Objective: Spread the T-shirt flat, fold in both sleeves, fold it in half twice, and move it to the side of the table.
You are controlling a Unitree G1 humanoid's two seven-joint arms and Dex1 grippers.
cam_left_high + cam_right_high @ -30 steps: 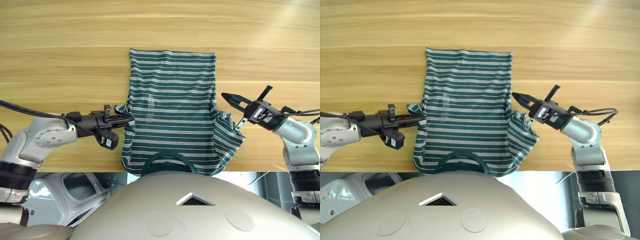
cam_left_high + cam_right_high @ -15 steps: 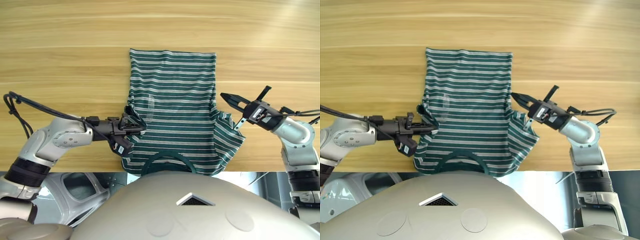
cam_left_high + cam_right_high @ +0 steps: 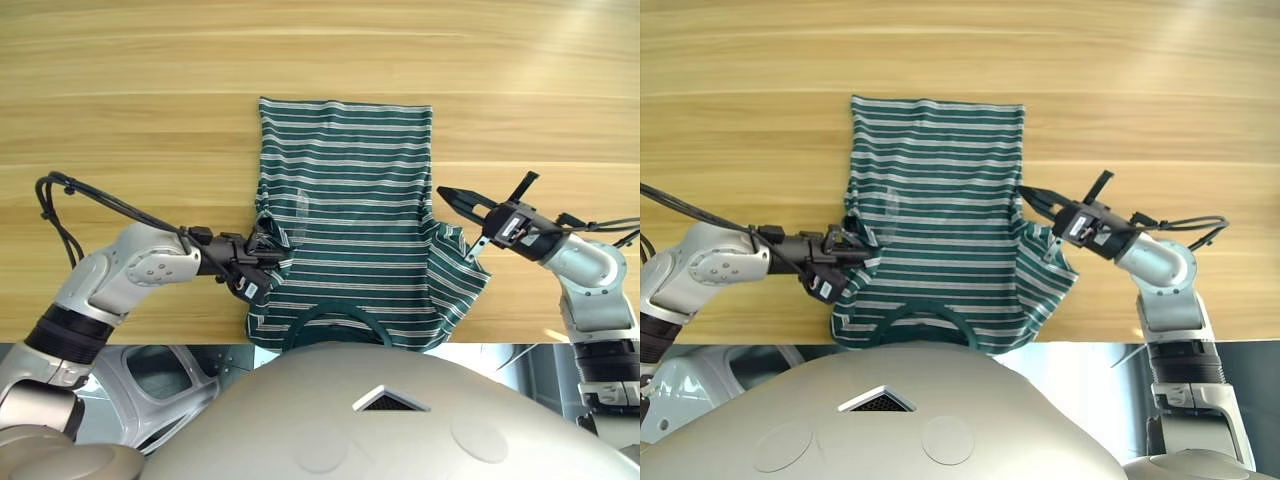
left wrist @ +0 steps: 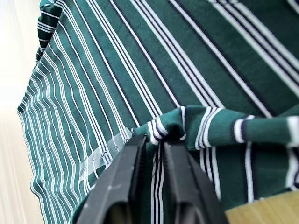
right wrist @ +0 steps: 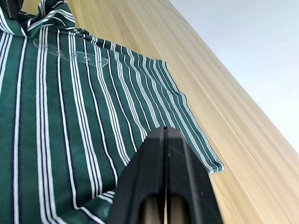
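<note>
Left claw (image 3: 270, 247) moved inward; T-shirt (image 3: 350, 200) points hem (image 3: 345, 106) away (collar (image 3: 335, 311) near).

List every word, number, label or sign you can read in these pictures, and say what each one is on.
Clear sticker strip on the front of the striped T-shirt: it has a row of small repeated marks, too small and blurred to read with certainty.
No other word, number, brand or sign can be read in any view.
</note>
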